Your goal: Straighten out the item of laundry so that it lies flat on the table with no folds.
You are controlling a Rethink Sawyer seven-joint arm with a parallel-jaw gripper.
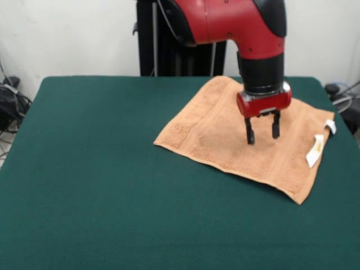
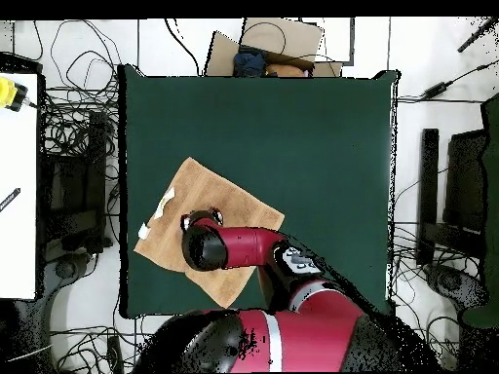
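The orange-tan towel [image 1: 236,135] lies spread on the dark green table [image 1: 101,180] at the far right of the front view, with white tags [image 1: 316,149] on its right edge. It looks mostly flat. My gripper [image 1: 262,133] hangs just above the towel's middle with its two black fingers [image 1: 249,134] apart and nothing between them. In the overhead view the towel [image 2: 210,200] sits at the table's left side near the robot's base, and the arm [image 2: 234,245] covers part of it and hides the gripper.
The table's right edge [image 1: 343,140] runs close to the towel's tagged end. Cables and equipment lie on the floor beyond the table [image 2: 73,195]. A cardboard box [image 2: 278,49] sits past the table's far edge in the overhead view.
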